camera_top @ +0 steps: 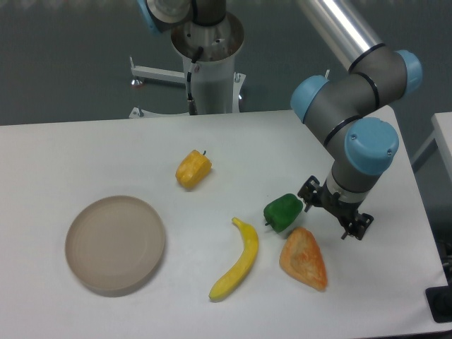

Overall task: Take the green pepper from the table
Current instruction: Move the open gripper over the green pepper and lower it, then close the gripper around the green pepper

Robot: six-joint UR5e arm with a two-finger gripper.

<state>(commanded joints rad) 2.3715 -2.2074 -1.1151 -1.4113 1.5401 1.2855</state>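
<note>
one green pepper (283, 211), one yellow pepper (193, 169), one banana (237, 260), one orange wedge (304, 258), one plate (116, 244) on table (85, 159). gripper (334, 217) right of green pepper, jaws spread, holding nothing.

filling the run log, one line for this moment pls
phase: approach | gripper: open, just right of green pepper | pepper: on table, not grasped

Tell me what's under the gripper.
Beneath the gripper is bare white table. The green pepper sits just beside its near fingertip, and the orange wedge lies in front. The spot directly below the gripper body is hidden.
</note>
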